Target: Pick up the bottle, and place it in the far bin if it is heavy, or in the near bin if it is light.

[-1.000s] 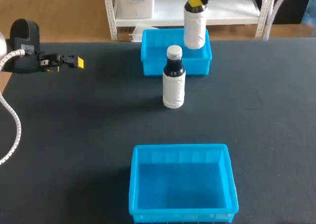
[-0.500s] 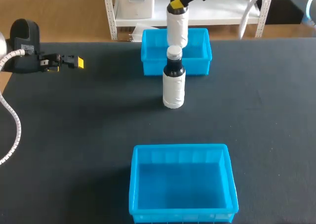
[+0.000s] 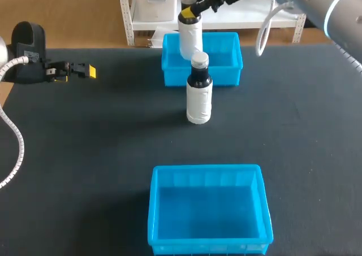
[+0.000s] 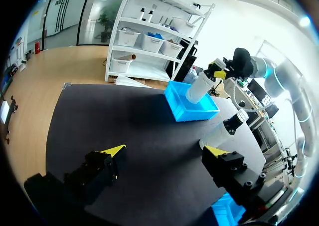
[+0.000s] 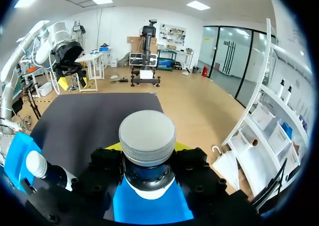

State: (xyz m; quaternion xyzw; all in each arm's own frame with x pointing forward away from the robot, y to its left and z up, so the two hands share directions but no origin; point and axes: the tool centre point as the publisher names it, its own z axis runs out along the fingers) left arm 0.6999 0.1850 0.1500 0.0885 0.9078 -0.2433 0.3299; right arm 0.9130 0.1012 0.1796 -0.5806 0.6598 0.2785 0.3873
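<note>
Black tabletop carries two blue bins. At the far side, the right gripper clamps the neck of a white bottle, holding it above the left part of the far bin. A second bottle stands upright between the far bin and the near bin. The left gripper hangs far left, its jaws apart and holding nothing.

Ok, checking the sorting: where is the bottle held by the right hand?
In the head view, the held bottle hangs in the right hand over the far bin, left of its middle, behind the other bottle on the table.
</note>
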